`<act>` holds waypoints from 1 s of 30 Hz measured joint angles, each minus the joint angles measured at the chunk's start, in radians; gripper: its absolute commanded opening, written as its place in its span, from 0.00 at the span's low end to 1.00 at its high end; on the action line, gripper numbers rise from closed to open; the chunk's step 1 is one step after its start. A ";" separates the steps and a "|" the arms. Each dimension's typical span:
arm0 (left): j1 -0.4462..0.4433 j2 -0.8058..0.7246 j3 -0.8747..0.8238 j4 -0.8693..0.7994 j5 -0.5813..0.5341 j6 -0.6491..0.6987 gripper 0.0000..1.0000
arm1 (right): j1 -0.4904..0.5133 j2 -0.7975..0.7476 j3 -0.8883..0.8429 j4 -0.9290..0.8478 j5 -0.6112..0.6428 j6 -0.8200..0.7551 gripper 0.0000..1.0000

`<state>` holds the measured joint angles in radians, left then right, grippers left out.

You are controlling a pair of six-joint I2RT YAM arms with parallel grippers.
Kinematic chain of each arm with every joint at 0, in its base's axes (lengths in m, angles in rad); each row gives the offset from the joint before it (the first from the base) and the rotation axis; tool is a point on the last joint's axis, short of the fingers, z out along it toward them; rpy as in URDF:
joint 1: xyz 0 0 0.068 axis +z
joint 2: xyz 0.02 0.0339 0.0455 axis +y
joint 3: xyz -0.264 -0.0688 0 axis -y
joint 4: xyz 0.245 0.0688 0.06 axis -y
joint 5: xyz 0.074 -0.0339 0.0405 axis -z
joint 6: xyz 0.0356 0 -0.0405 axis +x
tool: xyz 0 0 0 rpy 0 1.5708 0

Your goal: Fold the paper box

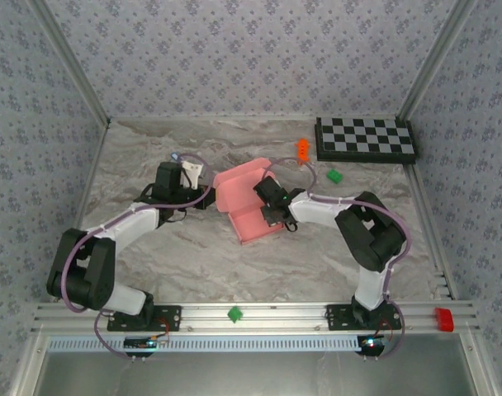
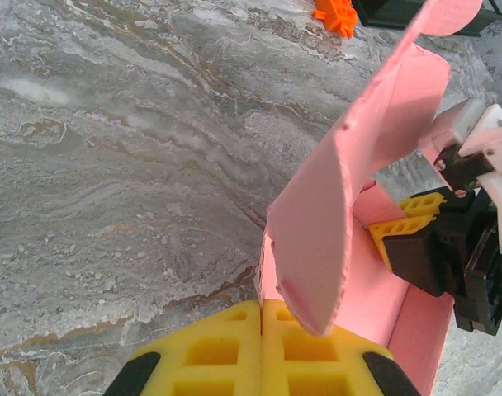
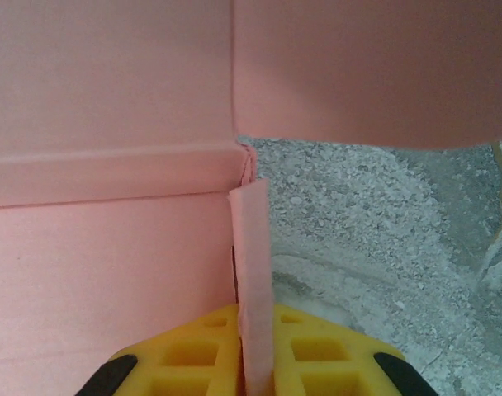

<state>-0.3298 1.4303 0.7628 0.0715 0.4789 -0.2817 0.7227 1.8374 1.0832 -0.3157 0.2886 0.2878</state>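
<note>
the paper box [image 1: 244,210] sits mid-table, half formed, between both arms, its long axis running roughly far-to-near. the right gripper [image 3: 253,355] is clenched on a thin upright wall strip at an inner corner. the left gripper [image 2: 261,346] has its pads pressed together, at the raised lid's side edge. a loose flap [image 2: 342,190] leans over the box floor beside the left gripper, likely the next fold. an orange toy [image 1: 301,149], green block [image 1: 334,175] and checkerboard [image 1: 367,139] lie beyond, well apart, obstructing nothing.
</note>
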 measured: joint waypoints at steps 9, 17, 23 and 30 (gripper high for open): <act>0.000 0.014 0.014 -0.005 0.003 0.003 0.00 | 0.005 0.016 0.023 -0.028 0.029 -0.016 0.13; 0.000 0.014 0.014 -0.008 0.005 0.004 0.00 | 0.005 0.005 0.024 -0.048 0.026 -0.006 0.23; 0.000 0.014 0.014 -0.008 0.006 0.011 0.00 | 0.005 -0.041 0.024 -0.074 0.010 0.016 0.32; -0.001 0.014 0.014 -0.008 0.006 0.011 0.00 | 0.000 -0.077 0.034 -0.082 -0.030 0.033 0.36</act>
<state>-0.3305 1.4441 0.7773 0.0639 0.4854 -0.2707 0.7227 1.7603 1.1175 -0.3973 0.2584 0.3210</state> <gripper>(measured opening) 0.043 0.361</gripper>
